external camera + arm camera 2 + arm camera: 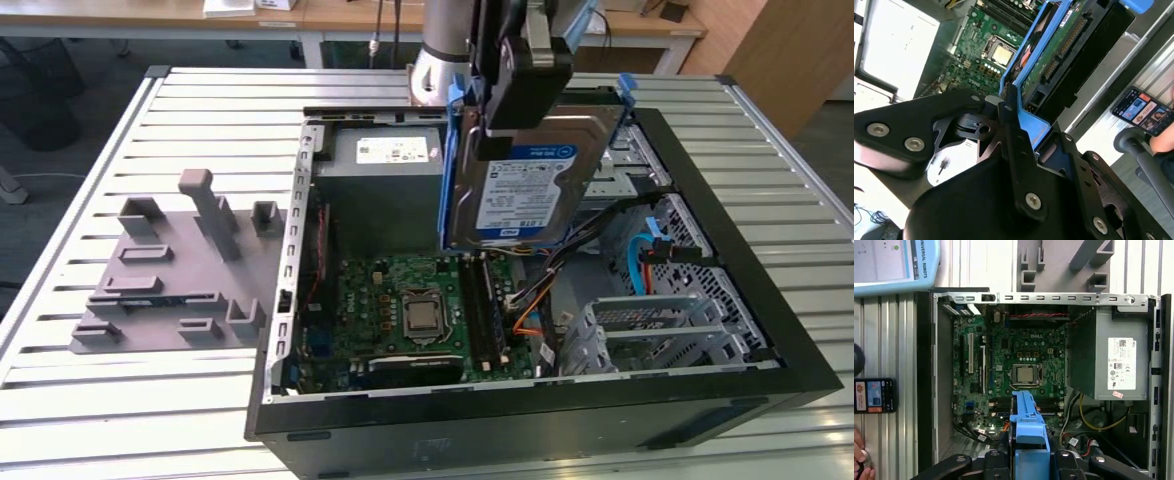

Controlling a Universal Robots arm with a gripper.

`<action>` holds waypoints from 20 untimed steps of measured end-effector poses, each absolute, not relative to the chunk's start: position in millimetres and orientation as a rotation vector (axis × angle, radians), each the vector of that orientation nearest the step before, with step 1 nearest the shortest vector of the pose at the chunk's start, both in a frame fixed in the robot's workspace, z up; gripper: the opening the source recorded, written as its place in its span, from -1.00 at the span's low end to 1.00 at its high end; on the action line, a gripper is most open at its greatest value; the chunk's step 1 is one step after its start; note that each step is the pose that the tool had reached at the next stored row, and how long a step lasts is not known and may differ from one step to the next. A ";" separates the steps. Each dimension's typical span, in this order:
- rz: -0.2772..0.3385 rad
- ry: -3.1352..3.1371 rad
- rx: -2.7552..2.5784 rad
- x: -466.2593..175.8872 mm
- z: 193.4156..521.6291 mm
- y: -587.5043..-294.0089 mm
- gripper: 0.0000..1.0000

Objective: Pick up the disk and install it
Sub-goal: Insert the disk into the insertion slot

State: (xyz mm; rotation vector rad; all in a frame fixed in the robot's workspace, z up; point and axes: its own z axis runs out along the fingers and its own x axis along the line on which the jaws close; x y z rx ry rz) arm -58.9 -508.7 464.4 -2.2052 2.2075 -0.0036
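Claw point(525, 105) clenched on the disk point(527, 195) by its blue-railed top edge. Disk hangs upright above the open computer case point(534, 425), over the motherboard point(414, 300). Judged dense, rigid, shock-sensitive; hold by rails, not circuit face. Slatted table point(200, 110) beyond.

The disk point(527, 195) is smooth silvery metal framed in glossy blue plastic; the desk point(134, 400) is ribbed, matt pale metal.

A flat silver-grey hard drive point(527, 190) with blue plastic rails, aloft.
Steeply tilted, blue-and-white label outward, above the open black computer case point(534, 420).
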 end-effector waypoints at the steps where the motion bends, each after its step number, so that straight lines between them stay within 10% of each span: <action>1: -0.004 2.208 -2.205 -58.8 464.2 -511.5 -0.27; 20: -0.004 2.208 -2.205 -37.7 463.0 -521.0 -0.27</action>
